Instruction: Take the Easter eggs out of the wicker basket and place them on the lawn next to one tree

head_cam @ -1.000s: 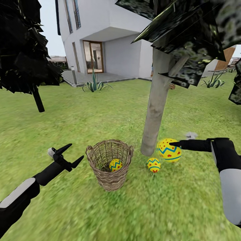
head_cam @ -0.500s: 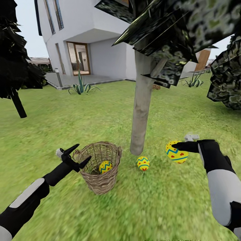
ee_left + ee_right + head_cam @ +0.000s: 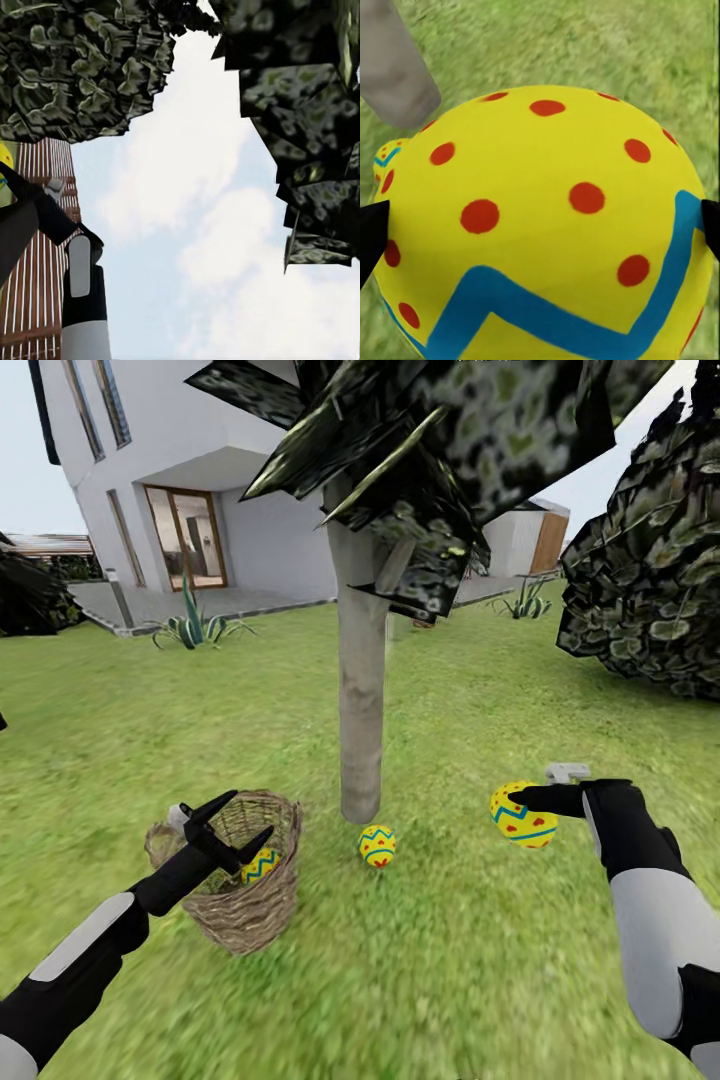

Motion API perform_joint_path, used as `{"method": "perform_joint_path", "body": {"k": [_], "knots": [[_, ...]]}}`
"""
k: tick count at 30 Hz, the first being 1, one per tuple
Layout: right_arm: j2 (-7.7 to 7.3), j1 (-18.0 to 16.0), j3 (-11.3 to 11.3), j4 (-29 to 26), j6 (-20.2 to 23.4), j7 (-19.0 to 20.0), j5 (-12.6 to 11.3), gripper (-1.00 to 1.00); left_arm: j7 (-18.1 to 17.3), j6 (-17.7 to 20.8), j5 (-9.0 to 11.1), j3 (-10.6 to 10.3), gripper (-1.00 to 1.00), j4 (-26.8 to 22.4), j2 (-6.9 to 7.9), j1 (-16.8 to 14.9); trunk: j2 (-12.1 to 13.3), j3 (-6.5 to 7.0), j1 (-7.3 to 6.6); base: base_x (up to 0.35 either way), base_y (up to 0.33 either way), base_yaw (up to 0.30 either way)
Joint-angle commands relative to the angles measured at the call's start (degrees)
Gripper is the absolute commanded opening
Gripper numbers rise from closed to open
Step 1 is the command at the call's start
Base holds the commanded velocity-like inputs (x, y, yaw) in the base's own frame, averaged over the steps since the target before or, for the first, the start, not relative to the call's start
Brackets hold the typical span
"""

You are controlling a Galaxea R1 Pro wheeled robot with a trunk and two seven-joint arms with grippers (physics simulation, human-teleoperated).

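Green lawn (image 3: 470, 960) before white house (image 3: 150, 470). Right gripper (image 3: 520, 796) jaws clamped on egg (image 3: 523, 816); second egg (image 3: 377, 846) beside tree (image 3: 360, 710); third in basket (image 3: 240, 905). Left gripper (image 3: 236, 822) jaws apart.

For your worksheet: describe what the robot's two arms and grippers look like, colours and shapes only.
Both arms have pale grey, rounded forearm shells joined to black wrist sections. The left gripper ends in two slim, black, pointed fingers with a small light grey knob at its base. The right gripper is black too, with a small grey block on top.
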Motion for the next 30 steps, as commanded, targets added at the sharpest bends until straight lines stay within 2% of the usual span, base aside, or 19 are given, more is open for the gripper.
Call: {"method": "perform_joint_path", "body": {"k": [1, 7, 8, 10, 11, 12, 14, 16, 23, 30], "knots": [[0.01, -0.02, -0.15, -0.04, 0.09, 0.55, 0.59, -1.00, -0.21, 0.10, 0.21, -0.22, 1.00, 0.04, 0.05, -0.10, -0.02, -0.04, -0.01, 0.000, -0.344, -0.182], [0.26, 0.04, -0.06, -0.03, -0.97, 0.55, 0.56, -1.00, -0.19, 0.06, 0.19, -0.22, 1.00, 0.11, -0.11, -0.09, -0.02, -0.02, -0.01, 0.000, -0.344, 0.003], [0.54, 0.03, 0.62, 0.02, -1.24, 0.50, 0.62, -1.00, -0.19, 0.06, 0.19, -0.22, 1.00, 0.21, -0.11, -0.09, -0.02, -0.02, -0.01, 0.000, -0.342, 0.243], [0.79, 0.31, 4.13, 0.59, -1.40, 0.14, 0.67, -1.00, -0.21, 0.06, 0.20, -0.22, 1.00, 0.42, -0.11, -0.09, -0.02, -0.02, -0.01, 0.038, -0.266, 0.281], [0.85, 0.43, 5.02, 0.80, -1.43, -1.29, 0.60, -1.00, -0.19, 0.06, 0.21, -0.22, 1.00, 0.46, -0.11, -0.09, -0.02, -0.02, -0.01, 0.100, -0.228, 0.289], [1.55, 0.50, 5.63, 0.98, -1.49, -4.77, 0.48, -1.00, -0.20, 0.06, 0.21, -0.22, 1.00, 0.48, -0.11, -0.09, -0.02, -0.02, -0.01, 0.181, -0.220, 0.291], [2.37, 0.51, 5.75, 1.02, -1.50, -5.78, 0.50, -1.00, -0.20, 0.06, 0.21, -0.22, 1.00, 0.49, -0.11, -0.09, -0.02, -0.02, -0.01, 0.202, -0.219, 0.291], [2.59, 0.51, 5.81, 1.03, -1.51, -5.99, 0.50, -1.00, -0.18, 0.06, 0.21, -0.22, 1.00, 0.49, -0.11, -0.09, -0.02, -0.02, -0.01, 0.212, -0.219, 0.291], [2.65, 0.51, 5.83, 1.72, -1.65, -6.04, 0.51, -1.00, -0.16, 0.06, 0.21, -0.22, 1.00, 0.49, -0.11, -0.09, -0.02, -0.02, -0.01, 0.217, -0.219, 0.291], [2.72, 0.51, 5.85, 3.53, -4.28, -6.13, 0.51, -1.00, -0.16, 0.06, 0.21, -0.22, 1.00, 0.18, -0.11, -0.11, -0.02, -0.02, -0.01, 0.218, -0.219, 0.291]]}}
